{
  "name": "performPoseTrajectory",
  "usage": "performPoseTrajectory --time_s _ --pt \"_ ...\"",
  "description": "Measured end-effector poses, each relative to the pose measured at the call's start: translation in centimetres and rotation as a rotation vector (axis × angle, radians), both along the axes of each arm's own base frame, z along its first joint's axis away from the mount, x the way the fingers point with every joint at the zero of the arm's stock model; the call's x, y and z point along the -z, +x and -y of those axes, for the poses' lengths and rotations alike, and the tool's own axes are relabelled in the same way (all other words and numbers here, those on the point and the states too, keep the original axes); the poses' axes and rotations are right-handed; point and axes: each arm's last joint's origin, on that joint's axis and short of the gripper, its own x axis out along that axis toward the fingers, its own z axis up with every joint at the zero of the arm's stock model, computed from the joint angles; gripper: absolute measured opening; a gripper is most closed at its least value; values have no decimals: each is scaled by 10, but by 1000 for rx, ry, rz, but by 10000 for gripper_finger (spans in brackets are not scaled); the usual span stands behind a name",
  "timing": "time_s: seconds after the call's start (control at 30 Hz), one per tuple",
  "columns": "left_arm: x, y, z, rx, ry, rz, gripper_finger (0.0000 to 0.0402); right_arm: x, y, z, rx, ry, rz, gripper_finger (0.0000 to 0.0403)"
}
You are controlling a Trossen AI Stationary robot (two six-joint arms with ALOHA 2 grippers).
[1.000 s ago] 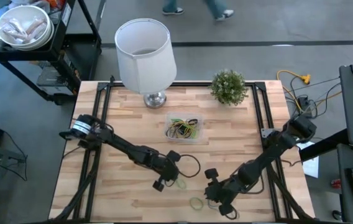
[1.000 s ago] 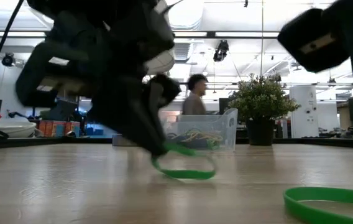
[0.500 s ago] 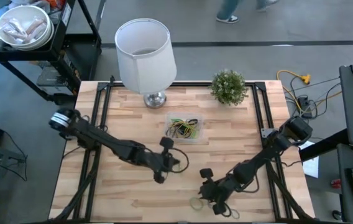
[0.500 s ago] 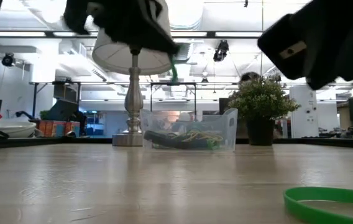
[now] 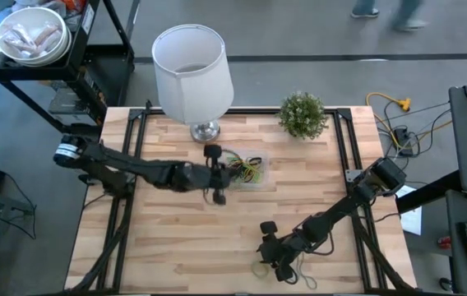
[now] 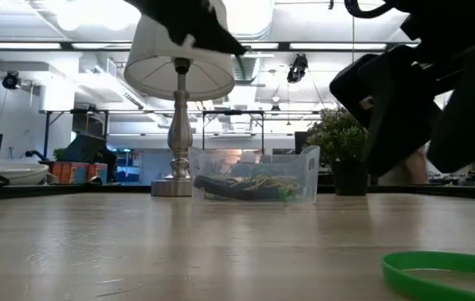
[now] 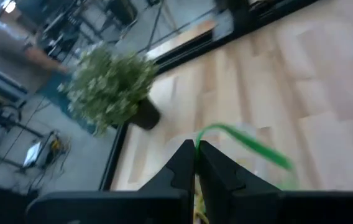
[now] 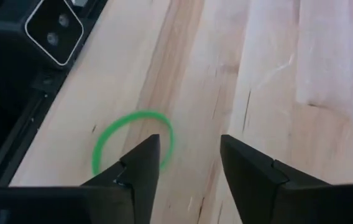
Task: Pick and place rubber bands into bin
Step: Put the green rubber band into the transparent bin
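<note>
The left gripper (image 7: pixel 194 163), pinched on a thin green rubber band (image 7: pixel 246 144), hovers by the clear plastic bin (image 5: pixel 246 171) at frame centre. The right gripper (image 8: pixel 189 165), fingers spread, hangs over a flat green loop (image 8: pixel 133 140) on the pale wood table (image 5: pixel 299 197), lower centre.

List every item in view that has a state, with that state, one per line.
left gripper: shut on a green rubber band, raised at the bin's left edge.
right gripper: open, over the table's near edge.
loose green band: flat on the table, ungripped.
bin: upright, open-topped, holding mixed bands.
lamp: upright.
potted plant: upright.
</note>
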Motion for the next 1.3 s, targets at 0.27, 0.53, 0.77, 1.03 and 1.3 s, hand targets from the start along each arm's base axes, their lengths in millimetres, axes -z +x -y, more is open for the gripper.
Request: performPoseTrajectory --time_s 0.27,0.53,0.77,1.03,1.3 --pt "36 22 -52 -129 -22 -111 0 -1 0 -1 -8 11 4 180" --pt "73 34 -70 -251 8 -216 0 0 0 -2 -1 22 5 180" --pt "78 34 -73 -355 68 -229 0 17 4 -8 15 49 2 181" --pt "77 34 -71 -352 68 -227 48 37 13 -16 -12 59 -48 178" --pt "76 34 -65 -348 76 -222 101 31 16 -19 -8 36 -80 163"
